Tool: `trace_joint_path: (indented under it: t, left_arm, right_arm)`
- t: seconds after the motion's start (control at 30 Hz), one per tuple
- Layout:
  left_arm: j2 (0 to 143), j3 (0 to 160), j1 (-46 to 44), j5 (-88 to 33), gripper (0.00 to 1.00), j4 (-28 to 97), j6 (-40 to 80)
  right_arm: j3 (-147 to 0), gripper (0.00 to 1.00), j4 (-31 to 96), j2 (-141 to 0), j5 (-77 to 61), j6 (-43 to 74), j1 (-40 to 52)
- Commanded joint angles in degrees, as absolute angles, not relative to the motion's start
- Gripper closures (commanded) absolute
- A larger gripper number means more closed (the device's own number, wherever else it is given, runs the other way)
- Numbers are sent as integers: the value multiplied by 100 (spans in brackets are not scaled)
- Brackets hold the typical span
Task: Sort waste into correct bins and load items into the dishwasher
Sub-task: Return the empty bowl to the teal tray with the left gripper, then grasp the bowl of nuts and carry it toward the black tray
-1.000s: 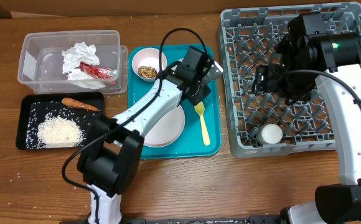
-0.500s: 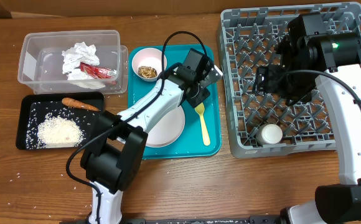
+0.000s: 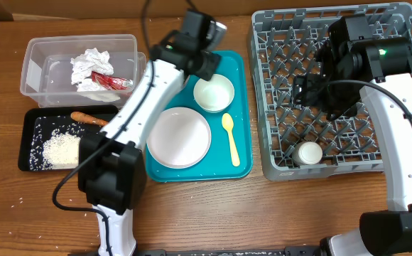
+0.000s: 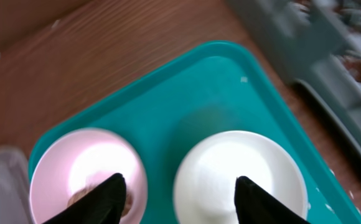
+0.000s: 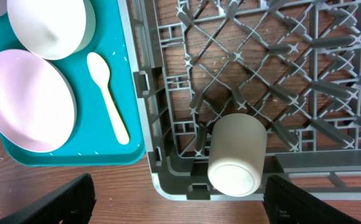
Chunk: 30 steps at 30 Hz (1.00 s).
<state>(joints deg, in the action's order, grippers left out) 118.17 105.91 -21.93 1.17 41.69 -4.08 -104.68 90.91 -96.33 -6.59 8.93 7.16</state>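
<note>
A: Left claw [image 4: 179,190] status?
B: Released, empty, above the white bowl [image 4: 239,174] and pink bowl [image 4: 87,163] on the tray [image 4: 187,81].
A: Right claw [image 5: 177,200]?
B: Released, empty, above the rack [image 5: 168,93]; the cup [image 5: 235,152] lies inside, near its edge.

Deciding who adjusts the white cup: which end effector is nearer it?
Right. The right end effector hangs over the rack, close to the cup; the left end effector is away over the teal tray's far end.

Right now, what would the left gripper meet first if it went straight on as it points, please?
Probably the bare floor of the teal tray, between the pink bowl and the white bowl; depth is unclear, so that bowl's rim might come first.
</note>
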Motion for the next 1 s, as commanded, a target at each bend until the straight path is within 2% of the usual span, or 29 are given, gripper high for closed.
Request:
trace_joint_path:
  t: [0.0,0.47,0.6,0.63,0.67,0.73,0.8,0.97]
  left_arm:
    - [11957,10613,-1949,191,46,4176,779]
    - [13111,10613,-1855,200,48,3935,1275]
    - [13270,10613,-1850,209,59,3946,1426]
    - [13288,10613,-1850,207,64,3944,1439]
    - [13288,10615,-1850,209,74,3924,1439]
    - [13286,10617,-1850,209,83,3894,1439]
    - [13286,10617,-1850,207,96,3898,1441]
    - [13222,10772,-1850,174,96,4134,1446]
  right_arm:
    - [-10578,11,9030,-9526,-607,854,701]
    - [-10578,11,9019,-9526,-607,856,701]
    - [-10578,11,9017,-9526,-607,856,701]
    - [-10578,11,9017,-9526,-607,856,701]
    - [-10578,11,9017,-9526,-607,856,701]
    - [-10578,11,9015,-9526,-607,856,701]
    - [-10578,11,9017,-9526,-607,856,701]
    - [-10578,11,9017,-9526,-607,856,701]
